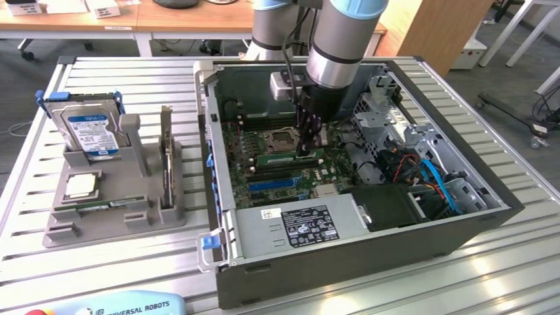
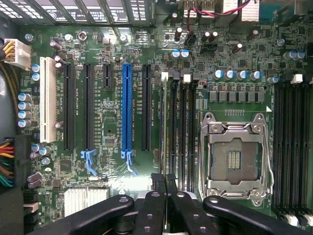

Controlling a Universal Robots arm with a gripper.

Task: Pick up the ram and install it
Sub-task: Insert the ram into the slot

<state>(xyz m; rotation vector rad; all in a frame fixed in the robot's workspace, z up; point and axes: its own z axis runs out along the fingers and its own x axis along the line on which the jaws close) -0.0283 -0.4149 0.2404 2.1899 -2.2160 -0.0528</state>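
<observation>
Down inside, closed jaws over memory slots [image 2: 178, 122], CPU socket [image 2: 238, 157] alongside.

Blue-label HDD [image 1: 88, 128] upright in grey holder [image 1: 153, 220], exp. card [image 1: 166, 151] beside, PSU [image 1: 293, 228] in case [image 1: 350, 275]

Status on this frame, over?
Gripper shut, down at memory slots beside CPU socket. Ram on edge at its tips; held or not, cannot tell. Nothing blocking.
</observation>
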